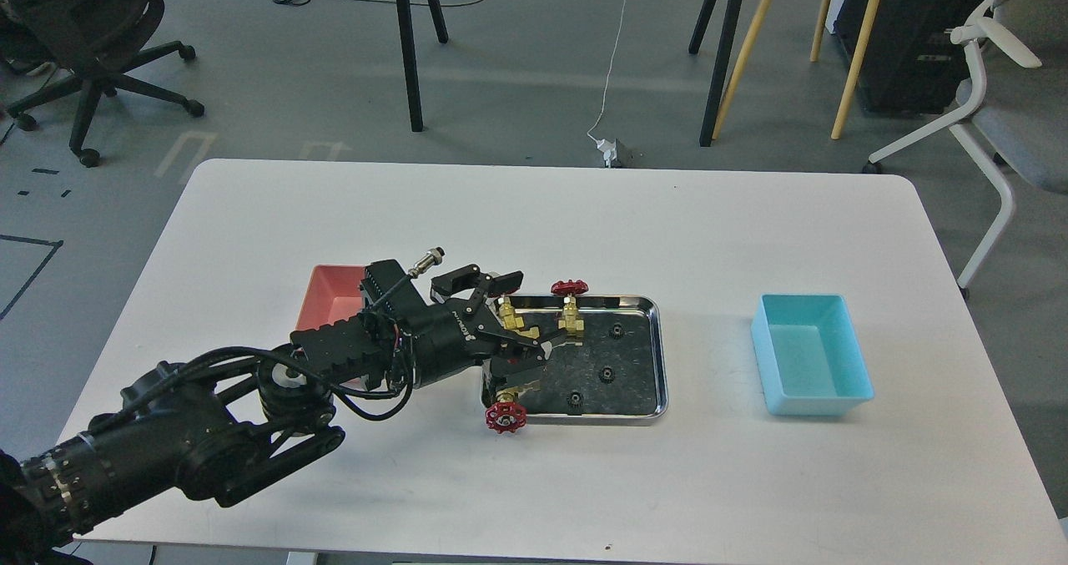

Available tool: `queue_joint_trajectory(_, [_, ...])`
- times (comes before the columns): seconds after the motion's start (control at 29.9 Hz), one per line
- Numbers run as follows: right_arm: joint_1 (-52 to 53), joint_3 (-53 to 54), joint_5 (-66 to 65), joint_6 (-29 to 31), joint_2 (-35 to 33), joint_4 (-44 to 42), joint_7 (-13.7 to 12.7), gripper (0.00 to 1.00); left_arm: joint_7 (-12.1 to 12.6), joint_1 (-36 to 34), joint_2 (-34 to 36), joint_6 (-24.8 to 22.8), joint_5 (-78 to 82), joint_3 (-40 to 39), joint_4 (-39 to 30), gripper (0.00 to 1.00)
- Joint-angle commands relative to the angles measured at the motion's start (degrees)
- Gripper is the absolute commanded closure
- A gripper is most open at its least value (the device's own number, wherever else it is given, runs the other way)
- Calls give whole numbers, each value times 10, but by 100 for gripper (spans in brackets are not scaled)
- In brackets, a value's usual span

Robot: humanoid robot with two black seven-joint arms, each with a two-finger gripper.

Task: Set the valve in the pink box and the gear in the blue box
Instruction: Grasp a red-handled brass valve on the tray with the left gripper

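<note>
My left gripper (522,320) is open and low over the left end of the steel tray (661,356), its two fingers on either side of a brass valve (511,315) whose red handwheel is hidden. Another valve (571,318) lies just right of the gripper. A third valve's red wheel (506,417) hangs over the tray's front left corner. Three black gears (617,330), (607,373), (573,398) lie in the tray. The pink box (329,300) is left of the tray, mostly hidden behind my arm. The blue box (813,352) stands at the right. The right gripper is out of view.
My left arm (192,440) lies across the table's front left. Chairs (997,89) and tripod legs (409,47) stand on the floor beyond the table's far edge.
</note>
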Motion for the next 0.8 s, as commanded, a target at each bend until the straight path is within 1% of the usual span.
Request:
queue_joint_trajectory(0.0, [-18,-1,1,0,0,-29,2,1,-1,1,-31,15,1,6,47,3])
queue_joint_trajectory(0.13, [-19,0,1,0,0,-34,5,1,-2,1,-61,17,1,7,110,3])
queue_joint_trajectory(0.2, [-19,2,1,0,0,-34,5,1,-8,2,-68,17,1,8,125,3])
queue_joint_trajectory(0.3, [-19,2,1,0,0,-34,5,1,-16,2,-73,17,1,20,142,3])
queue_joint_trajectory(0.4, [-19,2,1,0,1,-34,5,1,-17,2,-80,18,1,28,156,4])
queue_joint_trajectory(0.57, [-19,2,1,0,4,-35,5,1,-21,8,-96,36,1,29,184,7])
queue_joint_trajectory(0.77, [-20,4,0,0,7,-35,5,1,-20,5,-104,37,1,29,203,12])
